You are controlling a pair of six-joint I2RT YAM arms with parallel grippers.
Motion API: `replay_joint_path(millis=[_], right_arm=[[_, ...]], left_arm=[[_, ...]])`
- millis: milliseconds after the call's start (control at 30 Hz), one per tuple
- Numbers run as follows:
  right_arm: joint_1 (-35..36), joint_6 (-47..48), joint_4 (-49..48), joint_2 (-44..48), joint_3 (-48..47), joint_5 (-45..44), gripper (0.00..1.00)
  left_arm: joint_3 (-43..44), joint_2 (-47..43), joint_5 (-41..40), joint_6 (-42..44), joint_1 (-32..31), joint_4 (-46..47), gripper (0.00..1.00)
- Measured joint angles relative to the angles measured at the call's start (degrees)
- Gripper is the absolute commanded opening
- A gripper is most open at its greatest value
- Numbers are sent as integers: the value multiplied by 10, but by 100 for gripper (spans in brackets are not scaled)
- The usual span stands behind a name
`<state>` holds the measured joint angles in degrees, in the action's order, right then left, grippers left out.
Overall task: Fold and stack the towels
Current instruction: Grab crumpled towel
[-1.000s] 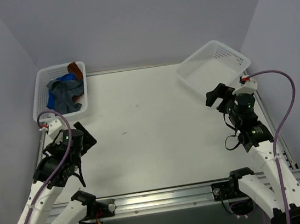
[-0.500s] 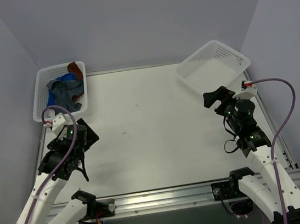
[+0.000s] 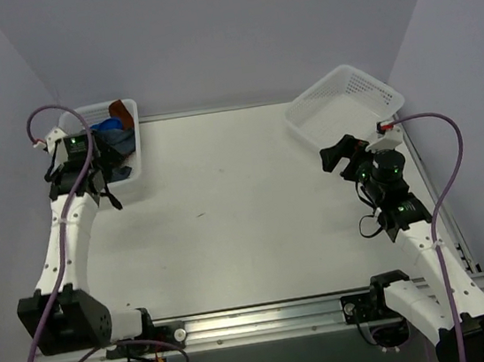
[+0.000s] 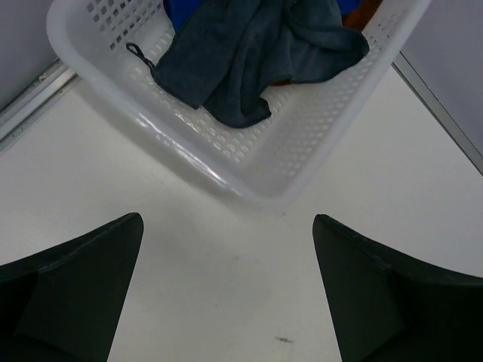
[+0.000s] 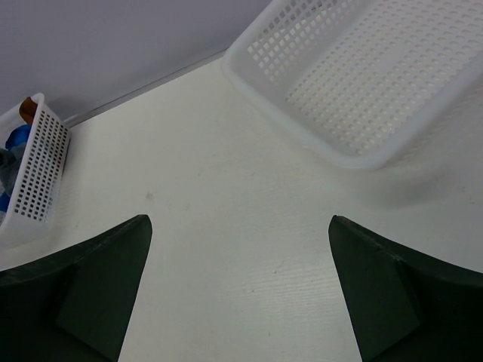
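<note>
Towels (image 3: 106,148) bunched in the white basket (image 3: 138,154) at the far left corner of the worktop (image 3: 227,201). Grey one (image 4: 256,53) on top, sagging toward the basket's near wall, with blue cloth (image 3: 110,124) and rust-coloured cloth (image 3: 126,114) showing behind it at the far end.

Left gripper (image 4: 226,226) hung close to that basket's near corner, above bare worktop. Fingers (image 4: 83,286) spread wide, gripping nothing and touching neither basket nor towel.

Right gripper (image 5: 240,226) over the right side of the worktop, near the second basket (image 5: 287,113) at the far right corner. Fingers (image 5: 83,294) likewise set wide apart, nothing between them, clear of basket and surface.
</note>
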<state>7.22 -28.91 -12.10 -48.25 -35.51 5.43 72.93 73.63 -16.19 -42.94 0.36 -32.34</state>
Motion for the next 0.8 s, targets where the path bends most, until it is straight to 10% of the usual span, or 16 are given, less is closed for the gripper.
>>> replay_joint_path(millis=[600,800], right_arm=[[7,57,38,-44,-18,14,100],[11,65,40,-46,-21,13,100]], left_arm=[[635,608,135,160,83,-31,95],[694,671,129,163,83,-88,94]])
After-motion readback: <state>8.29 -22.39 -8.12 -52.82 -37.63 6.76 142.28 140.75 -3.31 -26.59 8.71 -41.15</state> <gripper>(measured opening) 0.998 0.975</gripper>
